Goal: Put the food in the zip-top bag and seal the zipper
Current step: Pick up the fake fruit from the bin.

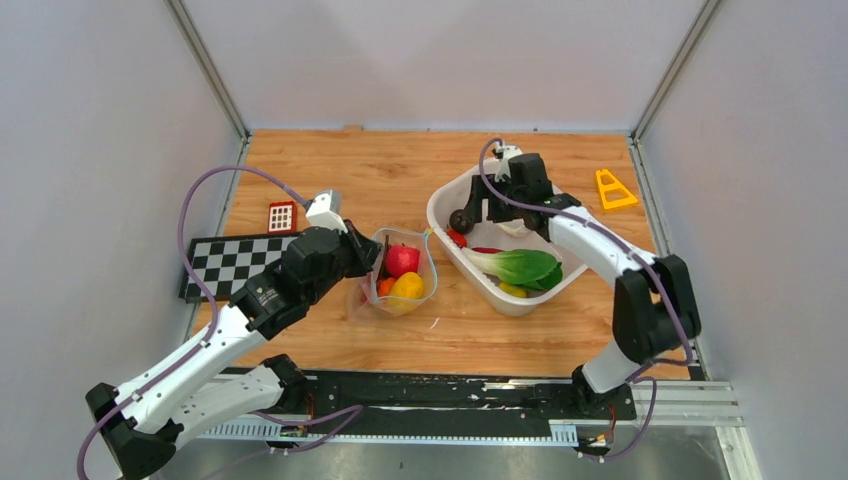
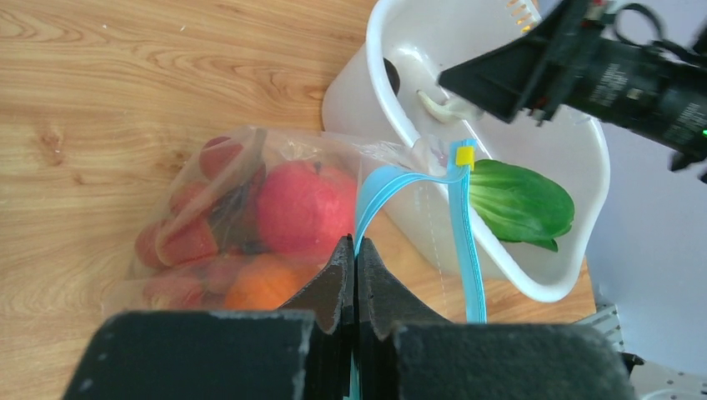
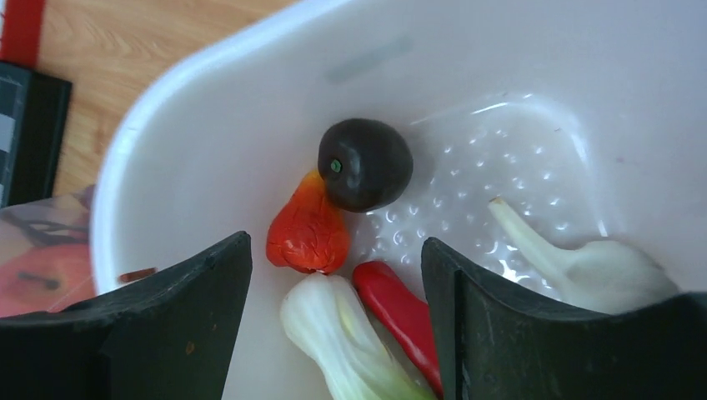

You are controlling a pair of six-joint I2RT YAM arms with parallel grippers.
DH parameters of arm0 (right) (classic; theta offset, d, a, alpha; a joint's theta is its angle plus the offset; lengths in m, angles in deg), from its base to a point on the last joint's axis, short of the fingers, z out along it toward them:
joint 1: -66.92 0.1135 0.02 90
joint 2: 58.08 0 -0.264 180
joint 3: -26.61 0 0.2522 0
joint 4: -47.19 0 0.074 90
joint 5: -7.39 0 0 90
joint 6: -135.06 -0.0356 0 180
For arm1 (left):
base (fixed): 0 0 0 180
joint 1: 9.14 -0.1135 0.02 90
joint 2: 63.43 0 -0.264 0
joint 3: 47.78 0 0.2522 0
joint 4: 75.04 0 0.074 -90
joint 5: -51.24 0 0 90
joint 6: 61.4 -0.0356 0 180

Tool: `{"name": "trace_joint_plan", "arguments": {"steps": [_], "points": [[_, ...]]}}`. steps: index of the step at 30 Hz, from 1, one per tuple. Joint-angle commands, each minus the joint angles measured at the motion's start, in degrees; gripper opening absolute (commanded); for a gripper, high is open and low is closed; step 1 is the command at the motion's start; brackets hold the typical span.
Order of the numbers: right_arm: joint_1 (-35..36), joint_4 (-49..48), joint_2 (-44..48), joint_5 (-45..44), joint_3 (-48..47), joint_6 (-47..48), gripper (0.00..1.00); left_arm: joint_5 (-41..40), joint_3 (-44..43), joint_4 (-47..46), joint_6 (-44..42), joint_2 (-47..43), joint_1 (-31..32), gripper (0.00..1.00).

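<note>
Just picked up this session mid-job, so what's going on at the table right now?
The left gripper is shut on the zipper, keeping the zip-top bag unsealed with its mouth open. The bag holds the red apple, orange tangerine and yellow lemon. The right gripper hangs open inside the white basket, above the dark purple piece, an orange-red piece and a leafy green.

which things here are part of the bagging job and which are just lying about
Job: zip-top bag, its zipper pinched by the left gripper, red apple, tangerine, lemon, dark purple piece in the white basket, open right gripper above it.
Lying about: checkerboard mat, red tile, yellow triangle.
</note>
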Motion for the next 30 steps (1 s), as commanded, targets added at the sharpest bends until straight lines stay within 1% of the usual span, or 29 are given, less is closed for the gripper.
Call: {"name": "trace_joint_plan", "arguments": {"steps": [1,5,8,11,15,16,20,24,26,30], "points": [[-0.5,5.0,-7.7,8.7,-7.4,0.8,0.75,0.2,-1.4,-1.2,0.9,0.2,0.0,0.0],[-0.7,4.3,-13.4,12.0,-10.5,1.3,0.78,0.9,-1.6,-1.5,0.9,0.9,0.0,0.0],[-0.8,4.5,-17.7,12.2,-12.6,2.3,0.79,0.6,-1.7,-1.6,0.8,1.1,0.0,0.0],[-0.6,6.7,-21.6,10.1,-15.1,3.3,0.8,0.9,-1.8,-1.9,0.7,1.4,0.0,0.0],[-0.7,7.2,-24.7,6.5,-16.3,4.0,0.8,1.0,-1.9,-1.9,0.4,1.8,0.0,0.0],[-0.6,7.2,-25.2,5.6,-16.4,4.0,0.78,1.1,-1.9,-1.9,0.2,1.8,0.0,0.0],[-0.7,5.9,-25.3,2.8,-15.5,4.0,0.6,1.1,-2.1,-1.8,0.0,1.7,0.0,0.0],[-0.8,2.5,-21.8,0.0,-12.0,2.8,0.46,1.1,-2.0,-1.5,0.0,1.2,0.0,0.0],[-1.0,0.3,-18.9,-1.0,-9.1,2.0,0.42,0.9,-1.9,-1.3,-0.1,0.9,0.0,0.0],[-1.9,-3.7,-12.9,-2.1,-4.5,-0.1,0.4,1.0,-1.9,-1.4,-0.1,0.7,0.0,0.0]]}}
